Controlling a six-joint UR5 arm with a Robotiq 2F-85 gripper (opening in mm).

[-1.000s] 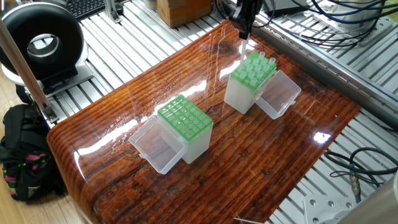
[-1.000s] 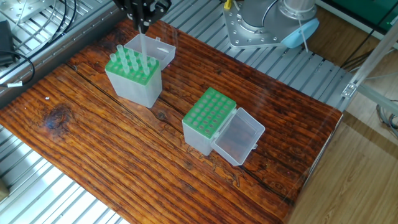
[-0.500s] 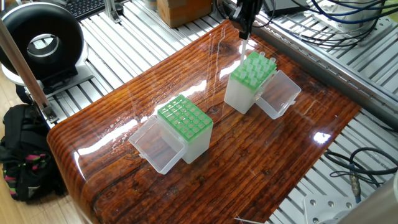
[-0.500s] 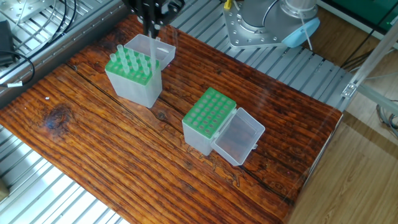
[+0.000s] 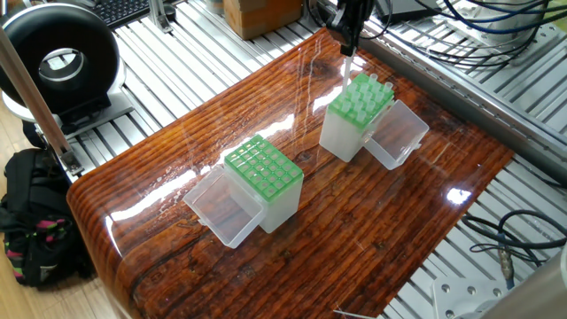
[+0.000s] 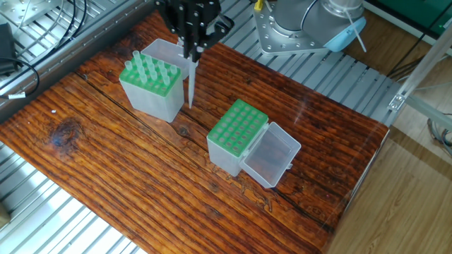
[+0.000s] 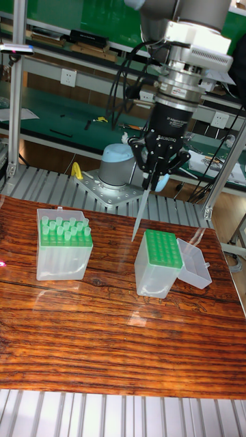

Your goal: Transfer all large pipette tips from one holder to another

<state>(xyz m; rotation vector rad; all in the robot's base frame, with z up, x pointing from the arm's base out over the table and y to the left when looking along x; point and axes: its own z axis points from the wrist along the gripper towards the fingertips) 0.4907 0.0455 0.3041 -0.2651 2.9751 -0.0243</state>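
Your gripper (image 7: 147, 183) is clamped on one of the large pipette tips (image 7: 139, 216); it hangs nearly upright over the tabletop (image 6: 141, 183), between both racks. The rest stand in the source rack (image 7: 63, 243) at 9 o'clock. Bring it straight above a free hole of the empty rack (image 7: 160, 261) at approx. 4 o'clock, then lower slowly. The tip end is too small to judge vs. the holes.
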